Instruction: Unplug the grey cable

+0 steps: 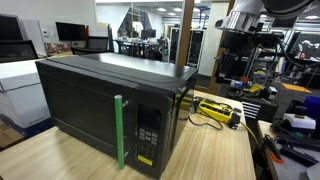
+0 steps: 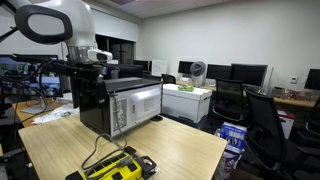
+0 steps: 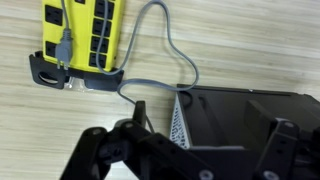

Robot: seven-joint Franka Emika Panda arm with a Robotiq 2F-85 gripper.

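A grey cable [image 3: 172, 42] runs from the back of the black microwave [image 3: 240, 108] across the wooden table. Its grey plug [image 3: 65, 45] lies loose on a yellow power strip [image 3: 82, 32]. The strip also shows in both exterior views [image 1: 216, 112] [image 2: 116, 168], with the cable [image 2: 100, 150] curling toward it. My gripper [image 3: 205, 140] is open and empty. It hovers high above the rear of the microwave, well away from the plug. In the exterior views the gripper [image 2: 88, 62] hangs over the microwave's back edge [image 1: 236, 72].
The microwave [image 1: 110, 100] takes up much of the wooden table [image 1: 215, 150] and has a green strip on its door [image 1: 119, 130]. Office chairs [image 2: 262, 125], desks with monitors and a white cabinet [image 2: 186, 100] stand around. Tools lie on a bench [image 1: 295, 125].
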